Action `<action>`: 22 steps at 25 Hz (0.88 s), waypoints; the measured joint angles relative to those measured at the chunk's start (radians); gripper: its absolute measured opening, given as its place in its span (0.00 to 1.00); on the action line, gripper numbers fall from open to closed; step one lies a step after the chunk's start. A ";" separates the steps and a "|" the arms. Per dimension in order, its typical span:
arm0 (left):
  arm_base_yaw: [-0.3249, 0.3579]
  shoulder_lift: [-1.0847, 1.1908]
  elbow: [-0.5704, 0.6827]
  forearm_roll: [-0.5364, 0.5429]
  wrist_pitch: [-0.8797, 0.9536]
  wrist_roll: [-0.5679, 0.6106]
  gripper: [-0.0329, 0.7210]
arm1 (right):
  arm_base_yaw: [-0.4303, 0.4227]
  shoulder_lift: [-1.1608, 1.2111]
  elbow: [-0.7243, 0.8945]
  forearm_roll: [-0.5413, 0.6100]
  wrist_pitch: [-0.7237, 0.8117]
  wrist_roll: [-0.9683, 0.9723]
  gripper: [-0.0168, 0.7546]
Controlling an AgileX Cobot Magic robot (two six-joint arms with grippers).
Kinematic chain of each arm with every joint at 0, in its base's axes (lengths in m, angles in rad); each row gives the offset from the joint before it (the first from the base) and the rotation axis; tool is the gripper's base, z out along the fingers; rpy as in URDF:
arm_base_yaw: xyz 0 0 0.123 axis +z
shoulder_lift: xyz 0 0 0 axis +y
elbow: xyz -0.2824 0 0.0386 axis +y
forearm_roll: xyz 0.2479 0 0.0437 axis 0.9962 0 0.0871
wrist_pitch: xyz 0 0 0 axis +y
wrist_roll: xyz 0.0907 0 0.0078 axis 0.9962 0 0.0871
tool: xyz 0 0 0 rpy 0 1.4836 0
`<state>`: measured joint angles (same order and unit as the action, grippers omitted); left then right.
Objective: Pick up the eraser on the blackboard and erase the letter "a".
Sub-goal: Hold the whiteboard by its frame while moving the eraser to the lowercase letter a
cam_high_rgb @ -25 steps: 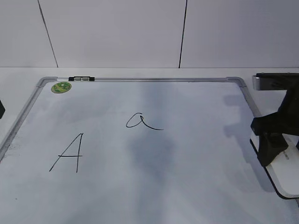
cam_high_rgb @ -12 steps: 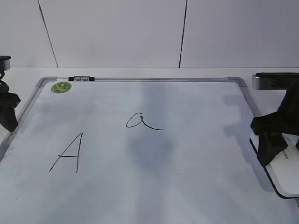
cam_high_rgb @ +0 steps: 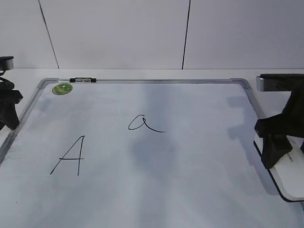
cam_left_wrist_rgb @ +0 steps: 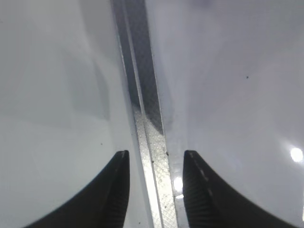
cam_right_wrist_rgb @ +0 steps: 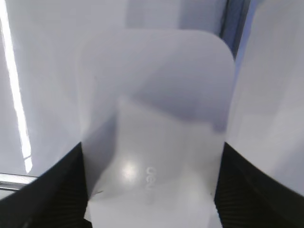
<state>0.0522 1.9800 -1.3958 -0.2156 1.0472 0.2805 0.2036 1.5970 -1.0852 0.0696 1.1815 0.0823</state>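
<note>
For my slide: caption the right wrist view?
Right pincer straddling the white eraser, fingers on both long sides, above the whiteboard.

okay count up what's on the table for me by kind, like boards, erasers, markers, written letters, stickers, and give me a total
Whiteboard: 1
Eraser: 1
Marker: 1
Written letters: 2, the letter "a" and the capital "A"
Green sticker: 1
Total: 6

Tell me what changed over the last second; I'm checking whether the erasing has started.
Only the left gripper moved: it came into view at the left frame of the large white dry-erase board. The right gripper stays astride the oblong white plastic eraser. The cursive "a" remains unerased.
</note>
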 joint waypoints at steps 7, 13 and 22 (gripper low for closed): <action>0.038 0.022 -0.019 -0.059 0.018 0.056 0.40 | 0.000 0.000 0.000 0.000 0.000 0.000 0.75; 0.080 0.022 -0.019 -0.122 0.022 0.099 0.40 | 0.000 0.000 0.000 0.000 0.000 0.000 0.75; 0.080 0.060 -0.019 -0.158 0.026 0.119 0.40 | 0.000 0.000 0.000 0.002 0.000 0.000 0.75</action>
<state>0.1325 2.0403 -1.4149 -0.3736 1.0729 0.3990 0.2036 1.5970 -1.0852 0.0718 1.1815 0.0823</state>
